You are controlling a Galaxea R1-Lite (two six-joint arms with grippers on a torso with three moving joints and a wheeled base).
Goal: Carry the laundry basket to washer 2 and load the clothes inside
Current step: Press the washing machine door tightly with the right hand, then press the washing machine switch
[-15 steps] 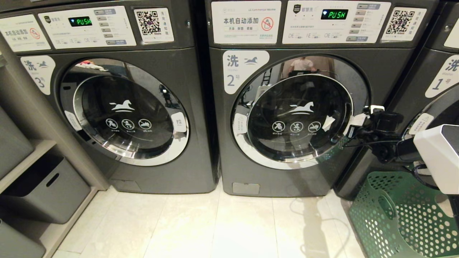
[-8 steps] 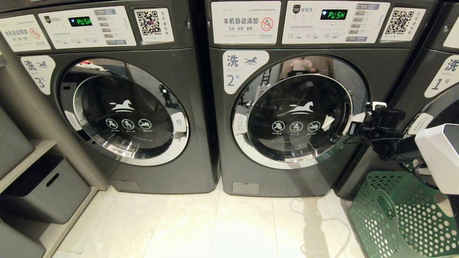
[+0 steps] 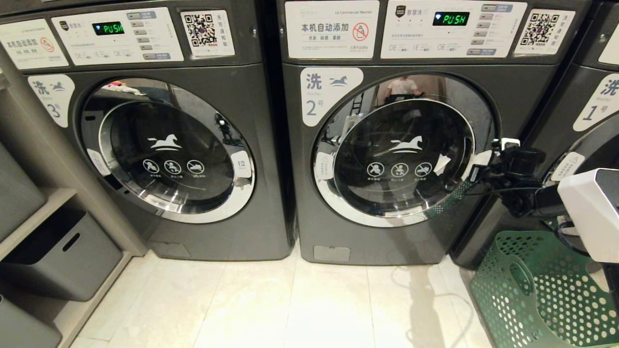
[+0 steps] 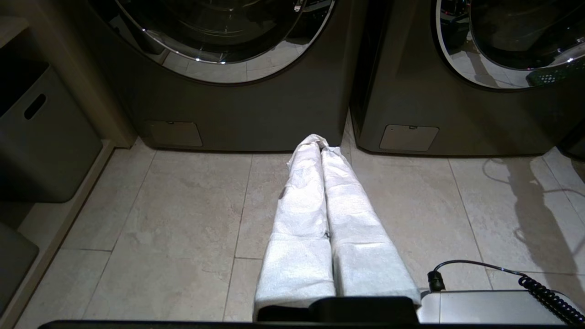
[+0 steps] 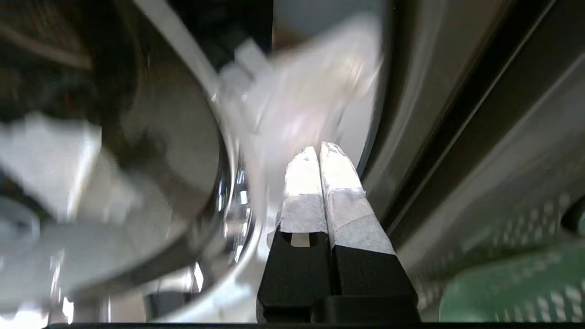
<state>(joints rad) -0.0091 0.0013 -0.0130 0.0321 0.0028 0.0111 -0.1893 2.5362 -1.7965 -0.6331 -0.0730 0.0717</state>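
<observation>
- While washer 2 (image 3: 401,150) stands shut, its round chrome-rimmed glass door (image 3: 404,157) flush in its frame, the laundry basket (image 3: 541,295) already sits on the tiled floor (image 3: 290,309) just to the washer's right, partly in front of the washer marked 1 (image 3: 587,125) — so the carrying part of the task looks done.
- No clothes can be made out in the slice of basket that shows; most of its inside is cut off or hidden behind the white arm housing (image 3: 592,212).
- Still to do, judging from this: open the door, lift the garment out of the basket, put it into the drum.
- The right gripper (image 3: 476,175) is at the right-hand edge of the door, its tips at the chrome rim beside a white tab (image 5: 301,100); its wrist view shows the two taped fingers (image 5: 340,183) pressed together with nothing between them.
- The left gripper (image 4: 322,141) hangs low over the floor, pointing at the gap between washer 3 (image 3: 164,145) and washer 2 — fingers closed, empty, idle.
- Compared with a second ago, the right gripper and its arm sit at about the same height against the door edge; the door, the basket and the washers are unchanged.
</observation>
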